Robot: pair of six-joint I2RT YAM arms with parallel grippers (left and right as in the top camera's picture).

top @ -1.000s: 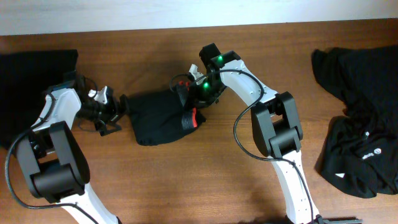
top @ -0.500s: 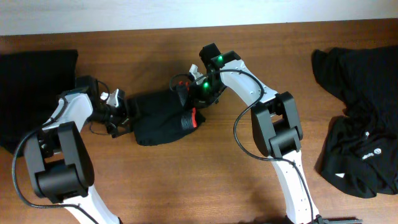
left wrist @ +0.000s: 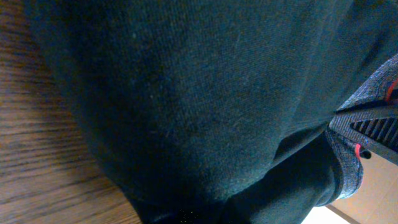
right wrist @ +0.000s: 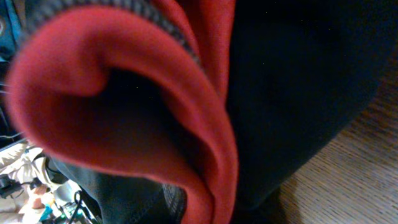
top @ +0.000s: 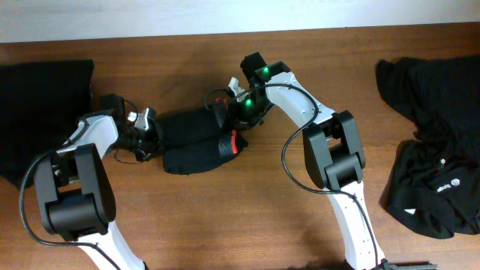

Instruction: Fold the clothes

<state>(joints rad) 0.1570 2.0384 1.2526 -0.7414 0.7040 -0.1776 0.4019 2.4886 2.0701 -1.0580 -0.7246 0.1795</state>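
1. Since a second ago the left gripper (top: 147,132) has been travelling rightwards over the table (top: 225,217). It was standing clear of the trousers (top: 191,146) then, and now it is pressing into their left edge, which is looking narrower and more bunched than before.
2. The right gripper (top: 227,112) is staying where it was, at the upper right corner of the same bundle.
3. The trousers are lying as a compact black bundle at the middle of the table, between the two grippers, with the waistband (top: 231,142) showing red at the right end.
4. From the left wrist, black fabric (left wrist: 186,93) is filling nearly the whole view, with the grey, red-edged waistband (left wrist: 354,165) peeking in at the right. The fingers are not showing there, but this gripper is clamping cloth.
5. From the right wrist, a curled red edge of the waistband (right wrist: 124,81) is crowding the lens beside black cloth (right wrist: 298,74). This gripper is sitting closed, pinching the trousers at the waistband.
6. A heap of black clothes (top: 439,150) is lying at the far right, well apart from both arms, with a small white logo (top: 455,182) showing on it.
7. A black garment (top: 37,97) is lying spread at the far left, behind the left arm.
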